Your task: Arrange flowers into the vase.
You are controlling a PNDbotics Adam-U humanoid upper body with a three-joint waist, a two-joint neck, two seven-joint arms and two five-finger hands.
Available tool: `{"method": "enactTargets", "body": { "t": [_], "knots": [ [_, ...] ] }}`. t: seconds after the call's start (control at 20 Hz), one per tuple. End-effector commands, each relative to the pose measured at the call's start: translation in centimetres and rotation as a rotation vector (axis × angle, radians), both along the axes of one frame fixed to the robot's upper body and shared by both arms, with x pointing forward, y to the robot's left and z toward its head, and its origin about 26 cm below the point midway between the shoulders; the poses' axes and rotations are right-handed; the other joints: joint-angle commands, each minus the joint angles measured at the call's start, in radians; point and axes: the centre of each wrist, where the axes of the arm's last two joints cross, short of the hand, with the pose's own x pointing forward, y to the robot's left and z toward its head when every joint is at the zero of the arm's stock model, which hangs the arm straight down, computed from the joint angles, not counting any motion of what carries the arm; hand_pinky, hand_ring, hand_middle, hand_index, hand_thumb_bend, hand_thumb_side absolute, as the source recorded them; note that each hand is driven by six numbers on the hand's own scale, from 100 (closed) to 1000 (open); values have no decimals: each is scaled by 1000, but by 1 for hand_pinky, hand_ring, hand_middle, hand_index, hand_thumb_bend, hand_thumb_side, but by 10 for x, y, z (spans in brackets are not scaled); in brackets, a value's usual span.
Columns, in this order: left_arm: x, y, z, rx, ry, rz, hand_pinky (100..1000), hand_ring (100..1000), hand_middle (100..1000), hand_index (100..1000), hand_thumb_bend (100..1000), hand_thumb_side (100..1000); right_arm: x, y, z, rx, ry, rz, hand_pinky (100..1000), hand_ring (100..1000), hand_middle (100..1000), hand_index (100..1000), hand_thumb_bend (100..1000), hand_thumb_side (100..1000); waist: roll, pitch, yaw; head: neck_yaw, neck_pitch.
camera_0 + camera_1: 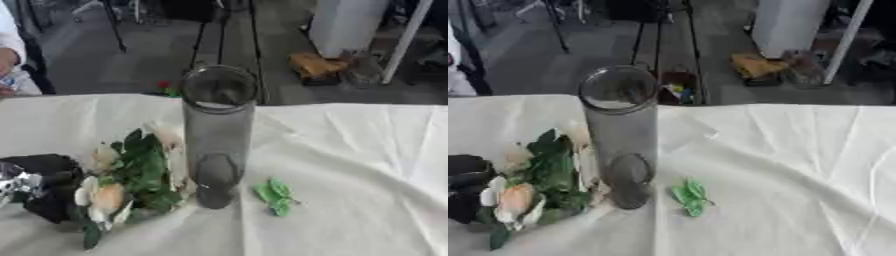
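The left hand (39, 187) is curled round the flowers (131, 175) low beside the empty vase (217, 135), so the lift can now begin; next, stems must clear its rim.

The vase (217, 135) stands upright near the middle of the desk (367, 165). The flowers (131, 180) lie on the desk just left of it, touching its base. The left robot hand (39, 187) sits at the flowers' left end. A small leaf sprig (275, 195) lies just right of the vase.
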Motion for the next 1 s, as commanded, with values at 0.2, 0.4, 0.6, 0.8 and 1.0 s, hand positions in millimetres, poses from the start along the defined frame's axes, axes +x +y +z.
{"method": "enactTargets", "body": {
  "t": [0.2, 0.4, 0.6, 0.8, 1.0],
  "knots": [
    [-11, 6, 28, -5, -85, 20, 246, 100, 113, 275, 100, 433, -2, -2, 6, -28, -18, -10, 859, 704, 495, 757, 100, 830, 2, -23, 3, -3, 2],
    [-13, 6, 34, -20, -110, 27, 220, 100, 100, 249, 100, 412, -3, -2, 6, -27, -15, -11, 859, 705, 495, 758, 100, 829, 2, -24, 3, -4, 2],
    [-16, 6, 40, -32, -140, 38, 213, 100, 100, 239, 100, 367, -3, -2, 5, -26, -13, -12, 861, 706, 495, 758, 100, 829, 1, -25, 4, -5, 2],
    [-18, 8, 45, -28, -155, 55, 215, 100, 100, 240, 100, 339, -3, -2, 5, -27, -11, -11, 864, 708, 493, 760, 100, 831, 1, -24, 6, -7, 6],
    [-21, 10, 49, -14, -173, 68, 217, 100, 100, 241, 100, 322, -3, -2, 5, -28, -9, -12, 865, 708, 493, 760, 100, 831, 2, -23, 9, -9, 8]
  ]
}}
